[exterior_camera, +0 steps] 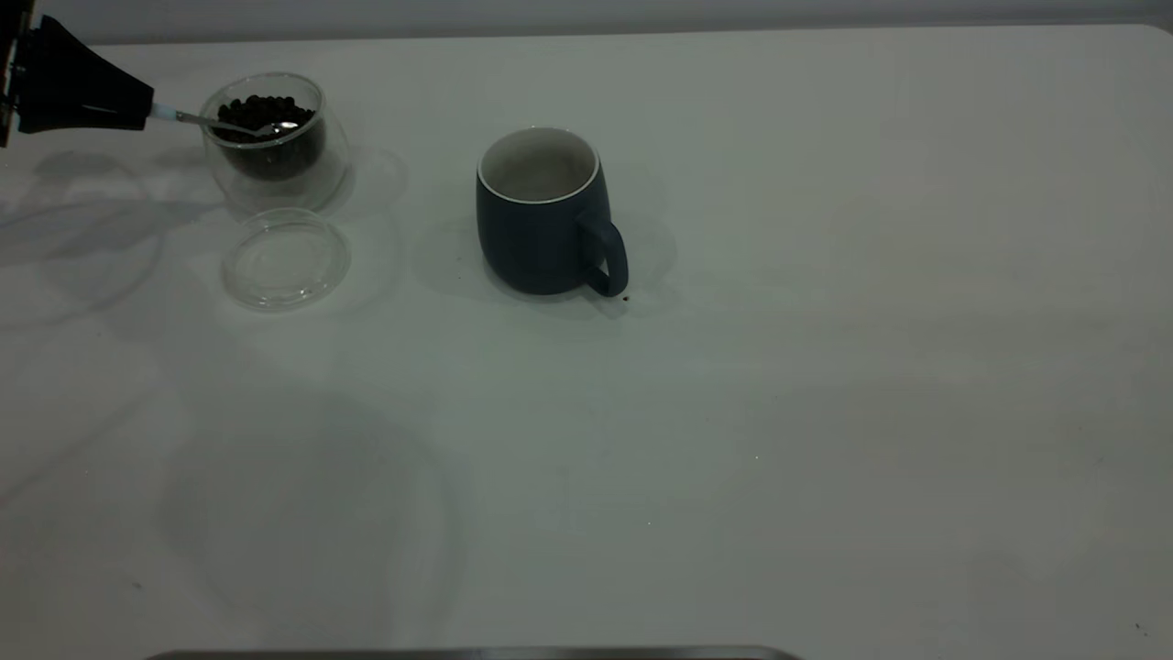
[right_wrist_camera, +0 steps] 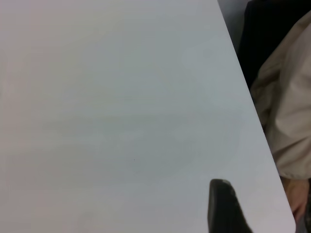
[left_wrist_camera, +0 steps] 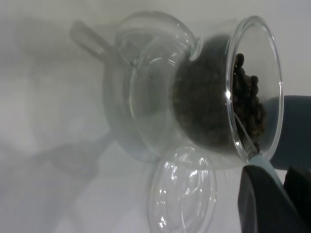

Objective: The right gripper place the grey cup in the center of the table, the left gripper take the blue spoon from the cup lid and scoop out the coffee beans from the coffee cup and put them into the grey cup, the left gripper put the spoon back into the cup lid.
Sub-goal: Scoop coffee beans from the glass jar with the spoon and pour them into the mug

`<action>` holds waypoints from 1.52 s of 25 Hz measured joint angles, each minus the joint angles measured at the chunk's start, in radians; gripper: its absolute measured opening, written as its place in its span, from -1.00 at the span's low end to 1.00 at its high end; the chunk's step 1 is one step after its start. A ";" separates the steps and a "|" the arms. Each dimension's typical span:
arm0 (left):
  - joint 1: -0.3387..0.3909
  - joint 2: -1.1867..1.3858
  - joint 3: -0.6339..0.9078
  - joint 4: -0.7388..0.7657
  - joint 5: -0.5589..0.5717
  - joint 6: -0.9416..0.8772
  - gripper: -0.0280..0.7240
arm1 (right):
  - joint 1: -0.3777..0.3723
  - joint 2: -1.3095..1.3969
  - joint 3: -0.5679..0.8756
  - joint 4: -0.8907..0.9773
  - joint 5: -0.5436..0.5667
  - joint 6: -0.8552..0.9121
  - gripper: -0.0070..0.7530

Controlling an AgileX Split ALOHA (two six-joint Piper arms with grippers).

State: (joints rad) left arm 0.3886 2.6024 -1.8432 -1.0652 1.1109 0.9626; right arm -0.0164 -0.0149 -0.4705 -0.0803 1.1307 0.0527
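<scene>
Blue spoon (exterior_camera: 224, 123) was clamped by its handle in the left gripper (exterior_camera: 137, 108), bowl out ahead of the jaws, dipped into the coffee beans (exterior_camera: 268, 115). Risk: glass coffee cup (exterior_camera: 275, 142) could tip if levered; beans might spill before the grey cup (exterior_camera: 541, 215). Right gripper (right_wrist_camera: 223, 208) parked, jaws part open.

- Left gripper (exterior_camera: 137, 108) is pinching the spoon (exterior_camera: 224, 122), whose bowl sits inside the glass cup (exterior_camera: 275, 137), so the cup's rim boxes it in.
- The lid (exterior_camera: 286, 258) lies just beside the cup.
- The mug (exterior_camera: 545, 215) stands well beyond the spoon tip, with bare table (exterior_camera: 825, 412) past it.
</scene>
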 joint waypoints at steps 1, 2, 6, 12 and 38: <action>0.000 0.002 0.000 0.000 0.004 -0.002 -0.59 | 0.000 0.000 0.000 0.000 0.000 0.000 -0.02; 0.000 0.003 0.000 0.000 0.008 -0.005 -0.59 | 0.000 0.000 0.000 0.000 0.000 0.000 -0.02; 0.000 0.011 0.000 0.000 0.028 -0.021 -0.59 | 0.000 0.000 0.000 0.000 0.000 0.000 -0.02; 0.000 0.016 0.000 -0.009 0.031 -0.026 -0.59 | 0.000 0.000 0.000 0.000 0.000 0.000 -0.02; 0.068 0.020 0.000 -0.070 0.048 -0.042 -0.59 | 0.000 0.000 0.000 0.000 0.000 0.000 -0.02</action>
State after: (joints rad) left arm 0.4567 2.6225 -1.8432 -1.1349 1.1591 0.9205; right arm -0.0164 -0.0149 -0.4705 -0.0803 1.1307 0.0527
